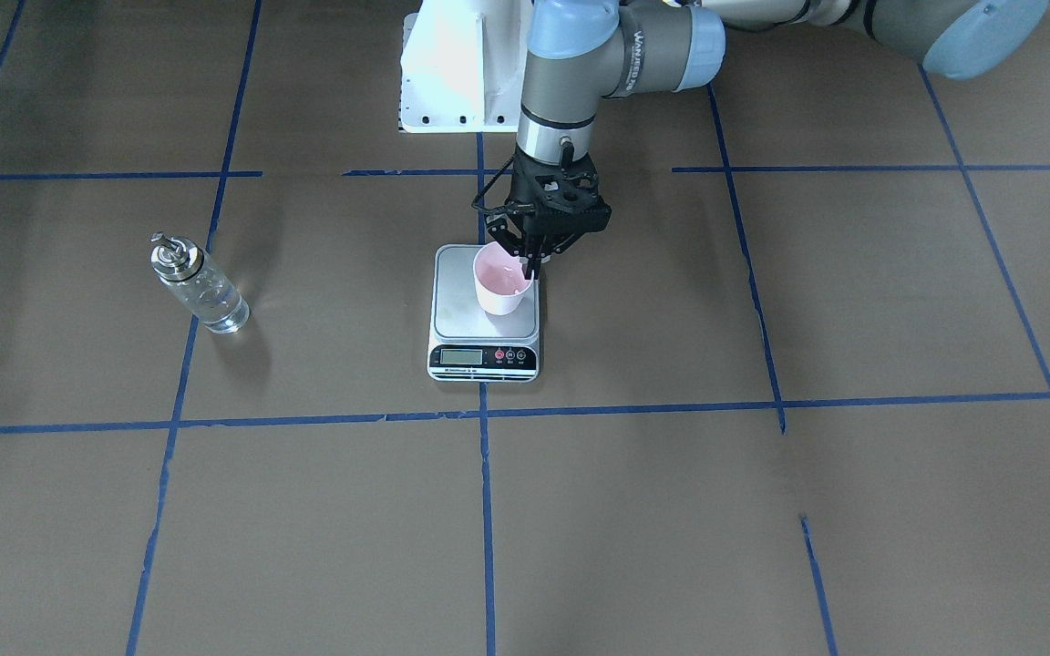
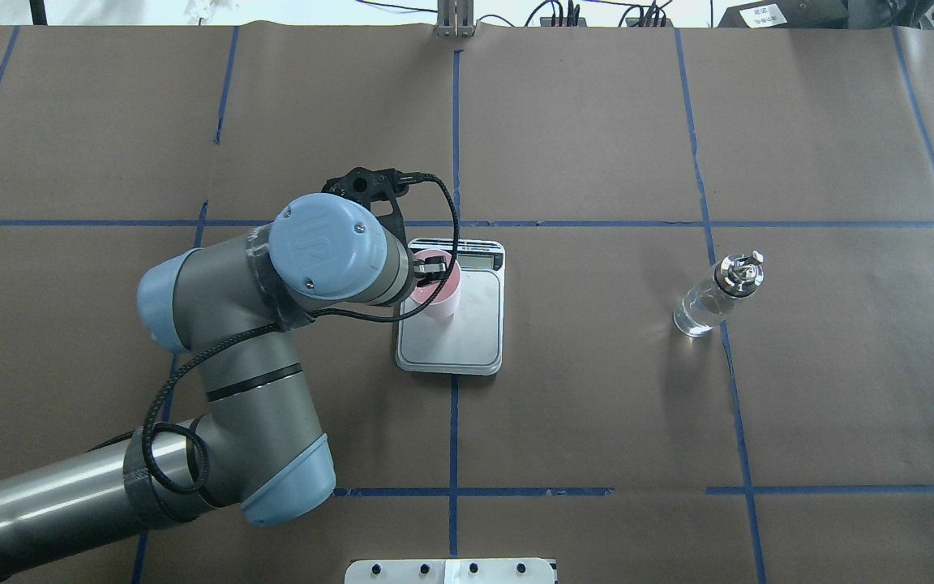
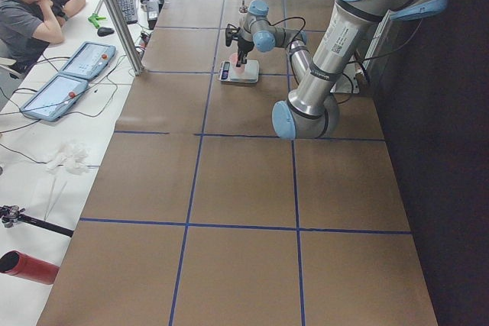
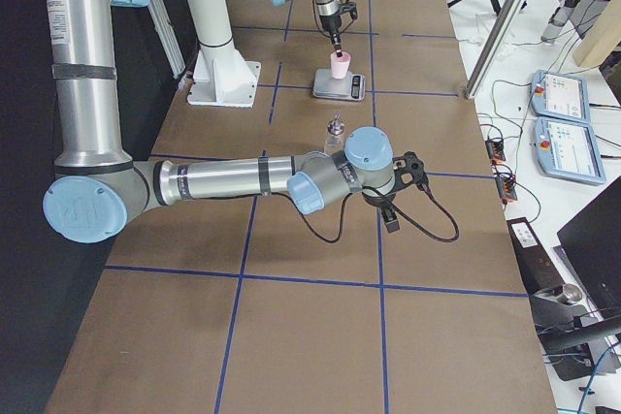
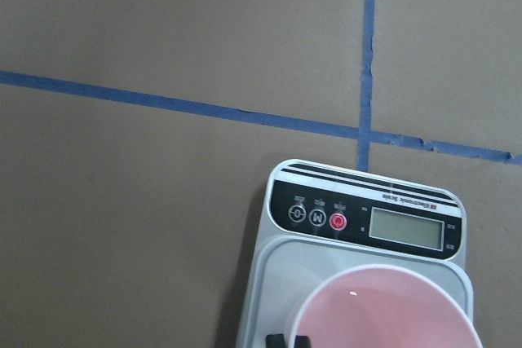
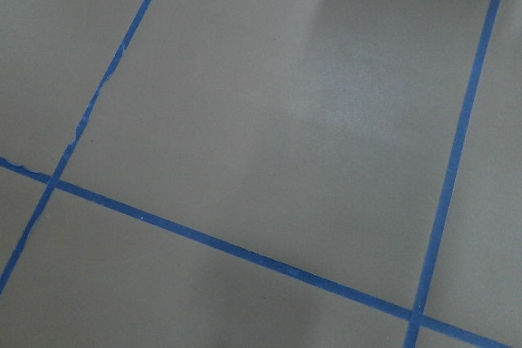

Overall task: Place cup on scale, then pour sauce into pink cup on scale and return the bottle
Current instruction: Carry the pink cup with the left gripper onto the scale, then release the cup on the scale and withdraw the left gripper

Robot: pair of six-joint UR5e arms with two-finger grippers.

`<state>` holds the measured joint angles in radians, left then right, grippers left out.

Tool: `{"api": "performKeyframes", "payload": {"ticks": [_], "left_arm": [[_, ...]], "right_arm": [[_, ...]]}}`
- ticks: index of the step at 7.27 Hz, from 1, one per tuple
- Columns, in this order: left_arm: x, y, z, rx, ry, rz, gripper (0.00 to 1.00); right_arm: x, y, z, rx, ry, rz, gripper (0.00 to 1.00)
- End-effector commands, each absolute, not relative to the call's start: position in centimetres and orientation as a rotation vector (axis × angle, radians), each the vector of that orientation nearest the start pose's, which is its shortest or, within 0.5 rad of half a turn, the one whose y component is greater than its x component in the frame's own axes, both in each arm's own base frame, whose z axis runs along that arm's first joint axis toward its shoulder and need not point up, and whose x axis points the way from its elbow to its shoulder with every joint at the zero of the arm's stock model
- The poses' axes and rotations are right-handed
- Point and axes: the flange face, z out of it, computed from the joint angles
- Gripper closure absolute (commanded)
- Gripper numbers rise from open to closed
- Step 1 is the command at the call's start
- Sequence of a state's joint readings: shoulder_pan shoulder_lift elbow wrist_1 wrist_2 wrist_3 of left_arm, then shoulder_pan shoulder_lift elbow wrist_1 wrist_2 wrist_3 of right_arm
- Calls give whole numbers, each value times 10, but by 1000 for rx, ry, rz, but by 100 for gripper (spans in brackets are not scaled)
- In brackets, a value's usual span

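The pale pink cup (image 1: 499, 287) stands upright on the platform of the small silver-grey scale (image 1: 458, 319), toward its display side. My left gripper (image 1: 528, 264) points down and is shut on the cup's rim, one finger inside and one outside. From overhead the fingers (image 2: 432, 266) sit over the cup (image 2: 439, 303). The left wrist view shows the cup's pink inside (image 5: 383, 315) and the scale's display (image 5: 405, 228). The clear glass bottle (image 1: 201, 290) with its metal cap stands alone with clear sauce in it. My right gripper (image 4: 390, 212) hovers over bare table near the bottle (image 4: 336, 131); I cannot tell its state.
Brown paper with blue tape lines (image 1: 484, 415) covers the table. The white robot base (image 1: 452, 73) stands behind the scale. An operator (image 3: 30, 5) sits beyond the table's far edge beside two tablets (image 3: 72, 78). The right wrist view shows only paper and tape.
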<state>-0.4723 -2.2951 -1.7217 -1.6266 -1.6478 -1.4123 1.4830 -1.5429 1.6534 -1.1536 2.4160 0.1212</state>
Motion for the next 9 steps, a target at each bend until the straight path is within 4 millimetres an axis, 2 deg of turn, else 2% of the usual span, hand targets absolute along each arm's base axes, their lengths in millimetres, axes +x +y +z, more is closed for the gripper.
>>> {"api": "performKeyframes", "payload": {"ticks": [1,3,4,5,6,7,8,9], "left_arm": [[553,-419,157,212,899,-260,84],[552,-419,161,213,894,-260,20],[550,-418,158,222,901,-253,0],[541,-415,152,233,917,-243,0],[519,-407,151,278,924,-163,0],[476,-392,161,328,907,-78,0],[422,-392,166,392,876,-17,0],[384,-393,177,436,854,43,0]], "right_arm": [[13,-524,551,407,-872,-192,0],[13,-524,551,407,-872,-192,0],[13,-524,551,407,-872,-192,0],[12,-524,551,406,-872,-193,0],[12,-524,550,408,-872,-194,0],[12,-525,538,428,-873,-200,0],[8,-523,512,448,-887,-177,0],[-7,-517,478,448,-922,-133,0]]}}
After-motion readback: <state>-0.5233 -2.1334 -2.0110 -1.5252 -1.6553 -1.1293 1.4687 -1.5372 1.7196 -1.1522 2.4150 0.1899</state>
